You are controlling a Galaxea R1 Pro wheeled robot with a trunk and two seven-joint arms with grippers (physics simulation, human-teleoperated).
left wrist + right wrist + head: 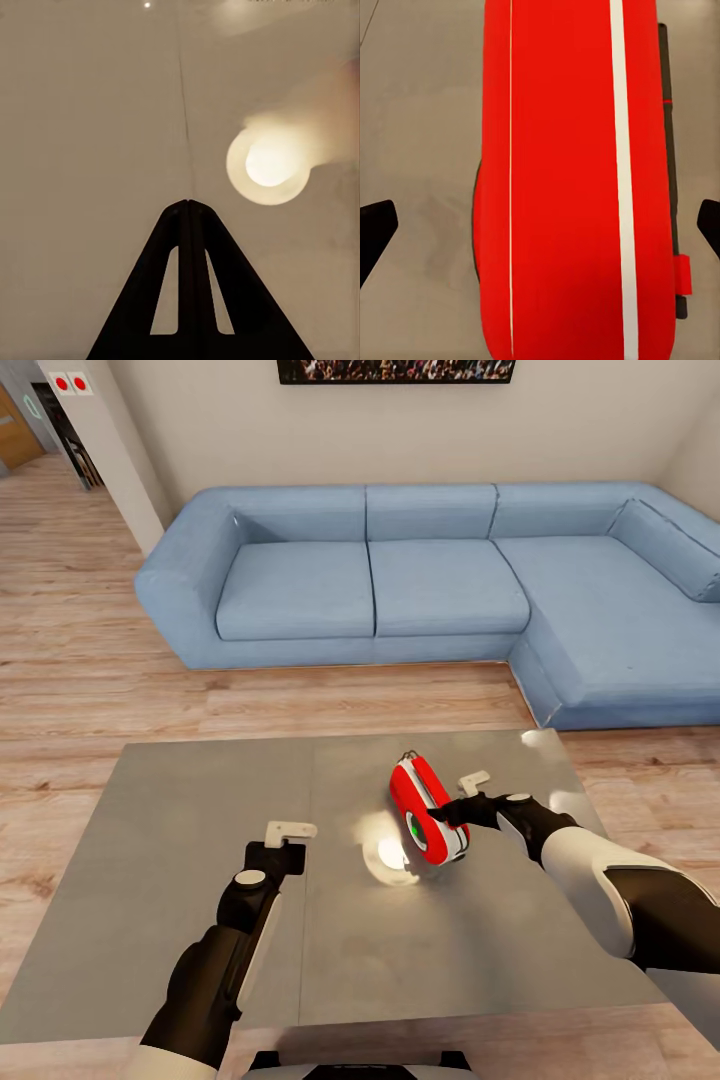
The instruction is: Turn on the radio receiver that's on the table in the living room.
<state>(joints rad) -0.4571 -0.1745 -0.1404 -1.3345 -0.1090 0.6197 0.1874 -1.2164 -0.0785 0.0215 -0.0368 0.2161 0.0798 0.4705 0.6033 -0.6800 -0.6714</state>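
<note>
- The radio receiver (428,811) is seen on the table (180,880), on the half to the right of the seam (308,880) that crosses the glossy grey top, toward the far side.
- The red box is set on edge, with its round green-ringed dial (413,827) turned toward the robot and its white trim visible at the near end.
- The right gripper (447,815) is brought up against the near right side of the receiver; whether it is actually touched cannot be told from the head view.
- In the right wrist view, the receiver (574,180) is shown close up as a long red body with 1 broad white stripe, and the 2 dark fingertips (375,229) are seen at the far edges of the picture, spread wide apart with the box between them and clear of both.
- The left gripper (285,857) is held low over the table, well apart from the receiver, close to the seam.
- In the left wrist view, its 2 fingers (169,247) are pressed together into 1 point, with nothing between them, above the bare tabletop (82,150).
- A bright round lamp reflection (268,163) is shown on the glossy surface beside that gripper.
- Behind the table, a blue L-shaped sofa (440,585) is placed on the light wood floor (70,660) against a pale wall, under a framed crowd picture (395,370).
</note>
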